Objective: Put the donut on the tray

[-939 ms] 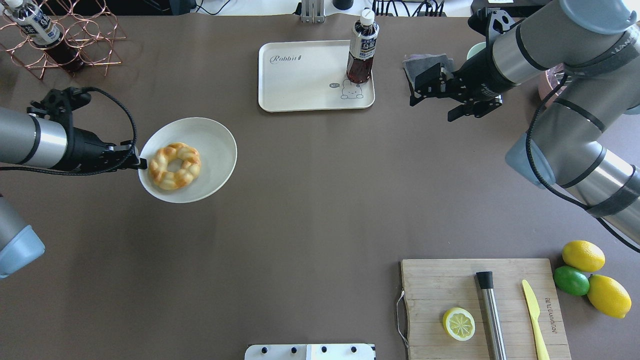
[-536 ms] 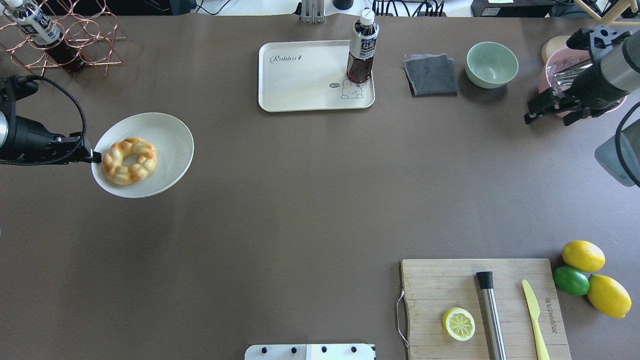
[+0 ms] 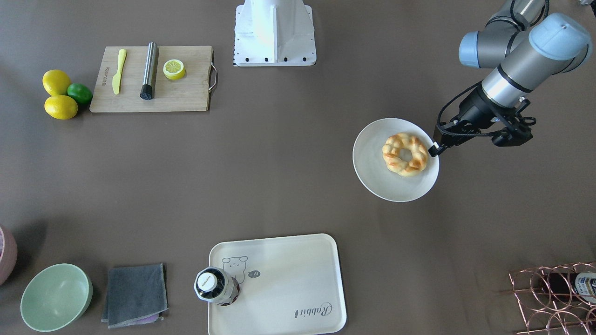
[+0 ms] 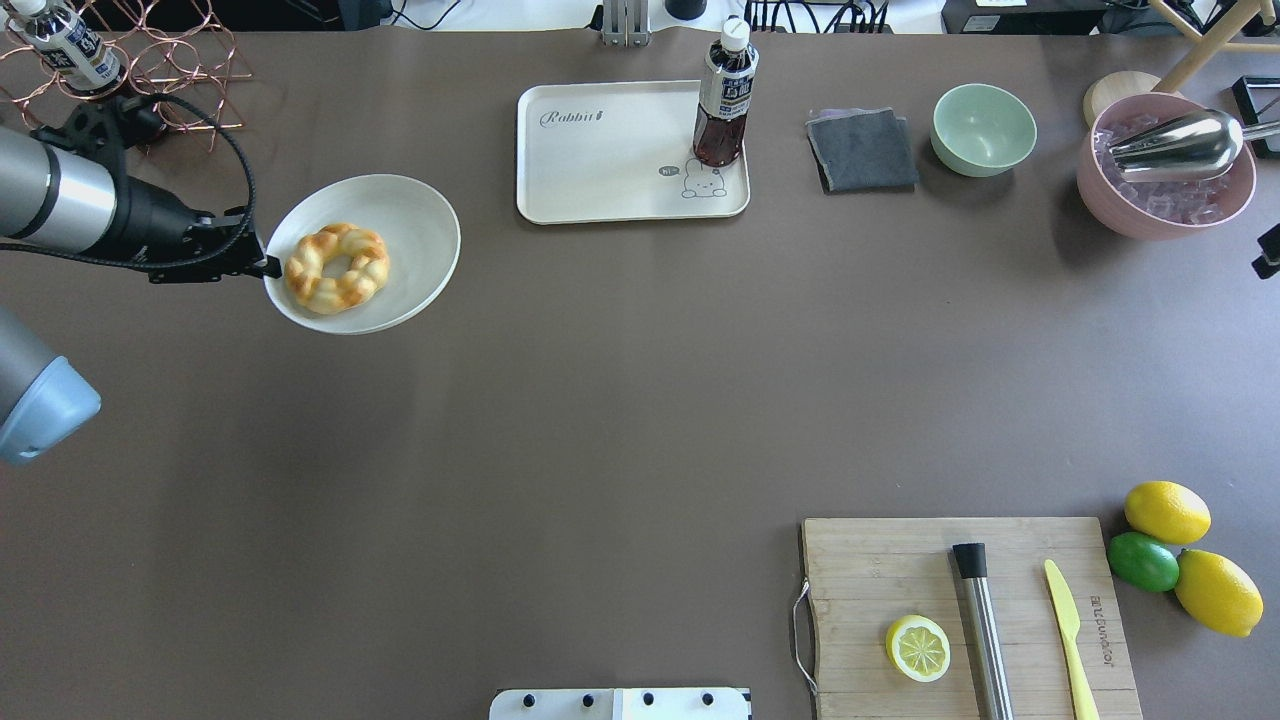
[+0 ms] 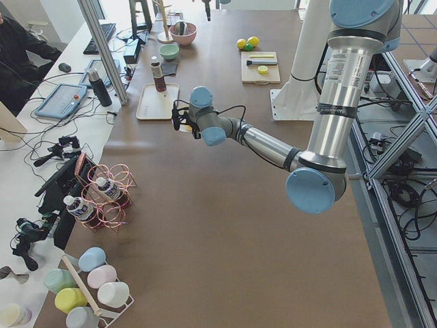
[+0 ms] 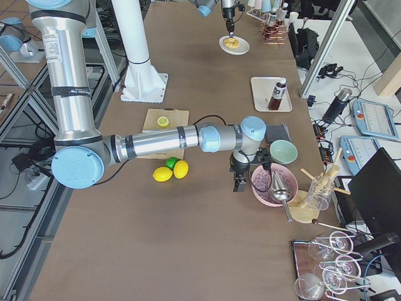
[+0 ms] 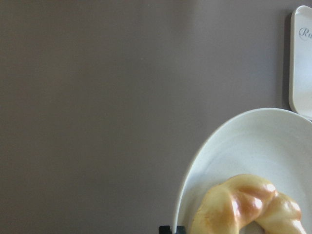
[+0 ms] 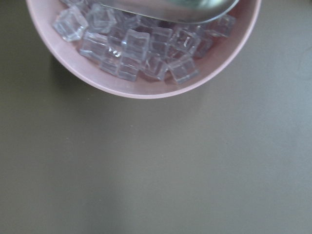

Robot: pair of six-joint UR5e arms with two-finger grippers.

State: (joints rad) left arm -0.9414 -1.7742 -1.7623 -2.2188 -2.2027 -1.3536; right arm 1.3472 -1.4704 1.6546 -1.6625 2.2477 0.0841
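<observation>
Moved up-right toward tray [image 4: 600,170] at top centre: plate [image 4: 420,230], rim pinched by left gripper [image 4: 262,268] so donut [image 4: 337,267], upper left, rides untouched. Right gripper [image 6: 239,182] moving by ice bowl [image 4: 1130,225]; closure cannot be told.

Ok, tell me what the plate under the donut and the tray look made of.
The plate: off-white, smooth with a soft sheen and a thin rim; glazed ceramic or melamine, cannot tell which. The tray: cream, matte, with moulded rounded corners and a printed drawing; probably plastic or melamine.
</observation>
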